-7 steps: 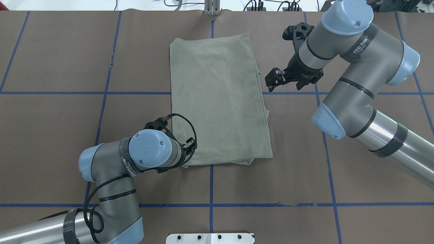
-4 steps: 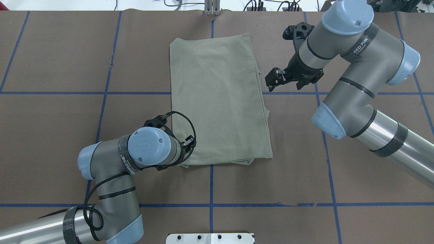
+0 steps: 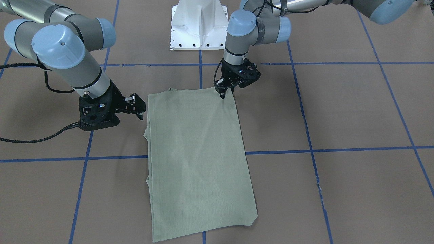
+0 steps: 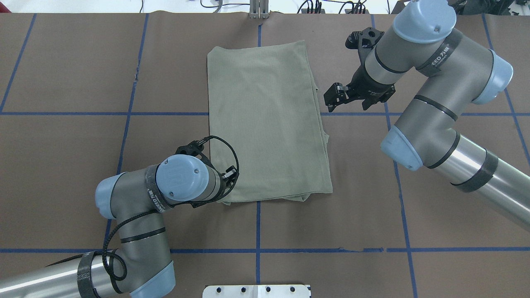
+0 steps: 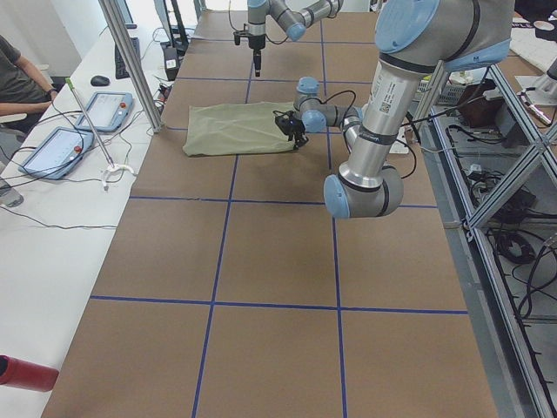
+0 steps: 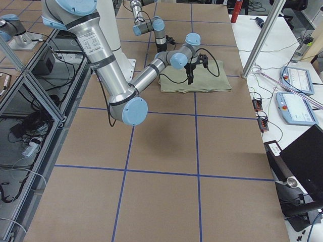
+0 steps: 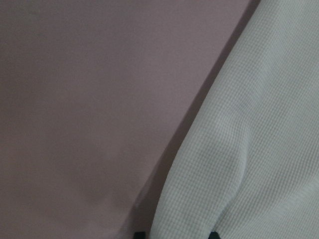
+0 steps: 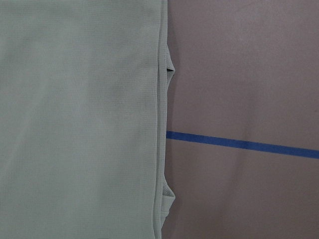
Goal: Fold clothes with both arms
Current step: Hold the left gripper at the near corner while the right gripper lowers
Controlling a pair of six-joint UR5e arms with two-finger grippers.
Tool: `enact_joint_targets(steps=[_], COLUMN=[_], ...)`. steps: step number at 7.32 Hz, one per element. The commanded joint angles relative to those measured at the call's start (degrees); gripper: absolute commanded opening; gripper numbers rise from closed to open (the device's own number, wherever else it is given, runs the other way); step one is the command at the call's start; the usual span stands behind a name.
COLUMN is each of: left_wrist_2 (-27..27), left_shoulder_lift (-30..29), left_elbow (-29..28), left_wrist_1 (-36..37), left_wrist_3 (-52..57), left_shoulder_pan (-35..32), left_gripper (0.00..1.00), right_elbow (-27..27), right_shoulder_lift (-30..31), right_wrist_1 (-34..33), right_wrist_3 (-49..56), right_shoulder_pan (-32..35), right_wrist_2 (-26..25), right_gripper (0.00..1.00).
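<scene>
Clothes (image 4: 265, 124) lie as long folded rectangle, flat at worktop (image 4: 62, 165) centre. Left tool (image 3: 223, 93) at near-left corner, grip unclear. Right tool (image 3: 140, 108) spread, just beside right edge, not gripping. Advice: right takes near-right corner first, then both lift evenly and carry the fold to far end.

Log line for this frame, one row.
shirt: folded rectangle, flat | left gripper: at robot-side left corner, grip unclear | right gripper: open, beside right edge, off cloth

Overhead camera on the pedestal (image 4: 256, 291) side looking forward and down, front camera opposite facing back steeply, both framing the folded shirt (image 4: 265, 120) on the tabletop (image 4: 62, 165), two distant end cameras looking along it, wrist cameras close over fabric edges.
</scene>
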State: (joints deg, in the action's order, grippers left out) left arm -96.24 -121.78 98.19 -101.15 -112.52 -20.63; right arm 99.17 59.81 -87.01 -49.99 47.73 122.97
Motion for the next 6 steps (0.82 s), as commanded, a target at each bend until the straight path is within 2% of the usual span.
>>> enact_joint_targets(steps=[1, 2, 3, 4, 6], left_wrist_2=[-0.4, -0.4, 0.2, 0.2, 0.0], left_shoulder_lift=[0.0, 0.1, 0.7, 0.8, 0.8], left_elbow=[0.2, 0.4, 0.5, 0.6, 2.1], left_wrist_1=[0.0, 0.0, 0.0, 0.0, 0.0], left_wrist_3=[0.0, 0.0, 0.0, 0.1, 0.3], left_shoulder_pan=[0.1, 0.2, 0.7, 1.0, 1.0], left_gripper=[0.41, 0.22, 0.08, 0.00, 0.00], right_elbow=[0.1, 0.1, 0.1, 0.1, 1.5], right_shoulder_lift=[0.3, 0.3, 0.3, 0.3, 0.3], right_wrist_1=[0.0, 0.0, 0.0, 0.0, 0.1], right_wrist_3=[0.0, 0.0, 0.0, -0.2, -4.1], right_shoulder_pan=[0.0, 0.0, 0.0, 0.0, -0.8], right_wrist_2=[0.0, 0.0, 0.0, 0.0, 0.1], right_gripper=[1.00, 1.00, 1.00, 1.00, 1.00])
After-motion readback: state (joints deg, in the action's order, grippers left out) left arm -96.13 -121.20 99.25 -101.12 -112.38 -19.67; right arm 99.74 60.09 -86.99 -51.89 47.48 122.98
